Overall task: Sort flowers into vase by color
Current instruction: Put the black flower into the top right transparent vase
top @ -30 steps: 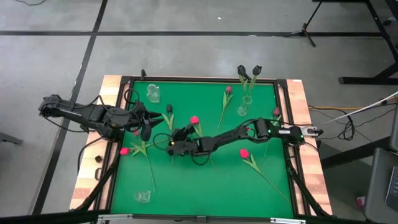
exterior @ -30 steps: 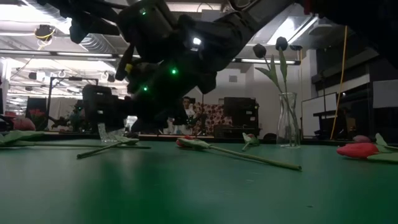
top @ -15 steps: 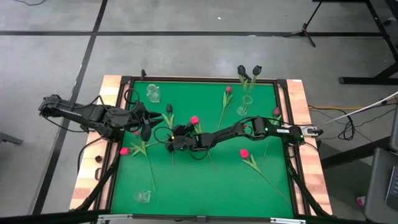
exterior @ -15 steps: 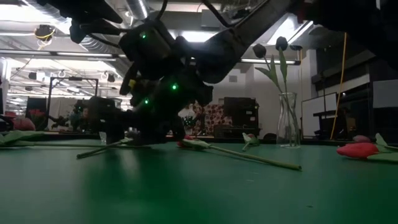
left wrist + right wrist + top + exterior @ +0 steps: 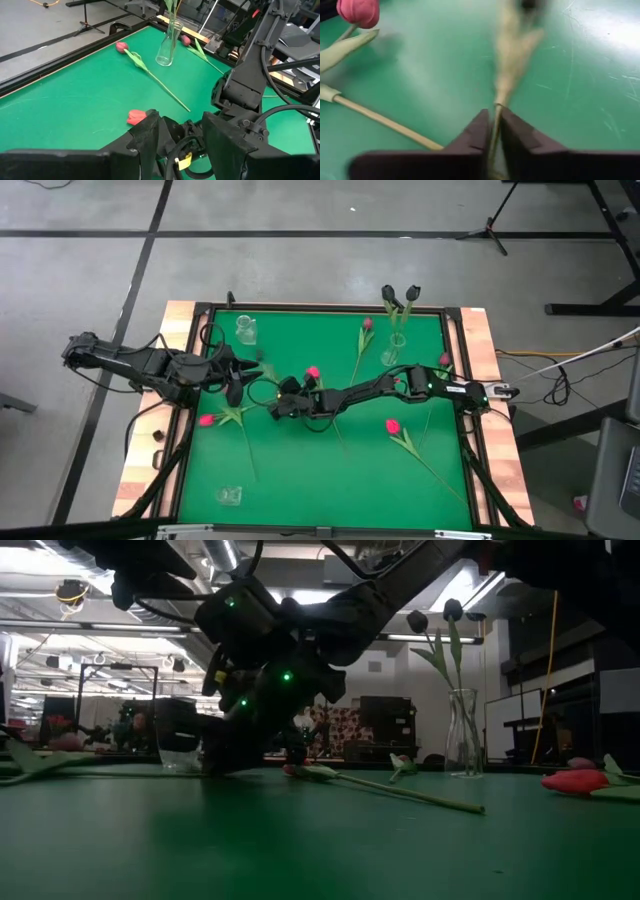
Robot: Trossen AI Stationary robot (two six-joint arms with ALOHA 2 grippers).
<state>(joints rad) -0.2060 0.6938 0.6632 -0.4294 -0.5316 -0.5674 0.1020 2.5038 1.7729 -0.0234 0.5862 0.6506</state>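
Right gripper (image 5: 492, 131) now has its jaws pinching a stem (image 5: 506, 75) at centre surface, dark head toward ten o'clock. Lift slowly, straight up. Left gripper (image 5: 236, 377) waits half-spread at nine o'clock.

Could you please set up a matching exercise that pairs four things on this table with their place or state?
Things:
1. right claw
2. two dark-headed tulips
3. pink tulip
4. left claw

Places or states:
a. standing upright in the glass vase
b. open, at the left side of the table
c. lying flat on the green mat, right half
d. closed on a thin tulip stem

Pairs: 1-d, 2-a, 3-c, 4-b
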